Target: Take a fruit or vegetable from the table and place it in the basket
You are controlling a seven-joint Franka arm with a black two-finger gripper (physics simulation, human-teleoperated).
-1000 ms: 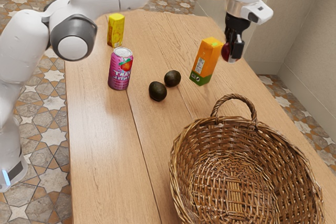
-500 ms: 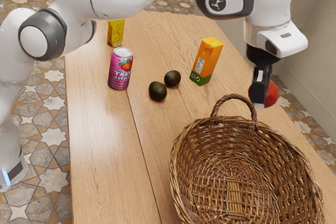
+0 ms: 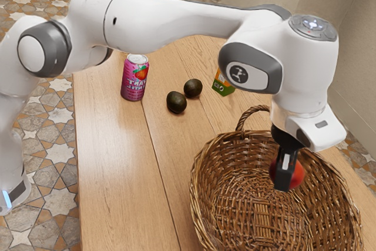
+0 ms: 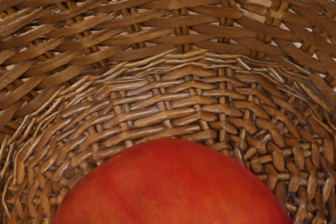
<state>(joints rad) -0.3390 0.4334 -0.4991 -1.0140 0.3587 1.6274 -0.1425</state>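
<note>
The black gripper is closed on the red fruit, its two fingers held apart by the fruit's width rather than brought together. One finger lies across the side of the fruit facing the exterior camera, with red skin showing past it on both sides; the other finger is hidden. The gripper points down into the mouth of the wicker basket, and the fruit hangs at its fingertips, inside the basket's rim as the exterior view shows it. How far the fruit is from the basket's floor I cannot tell.

In the wrist view the fruit is a broad, smooth, rounded dome, red with an orange tinge, with the woven floor and wall of the basket beyond it. No stem or pointed end can be made out, and much of the fruit is covered, so I cannot tell which way it points or how its long axis runs.

Past the basket's handle, toward the exterior view's upper left, two dark avocados lie close together on the table. Farther from the basket, a pink can stands upright. An orange and green carton, partly hidden by the arm, is beyond the handle.
</note>
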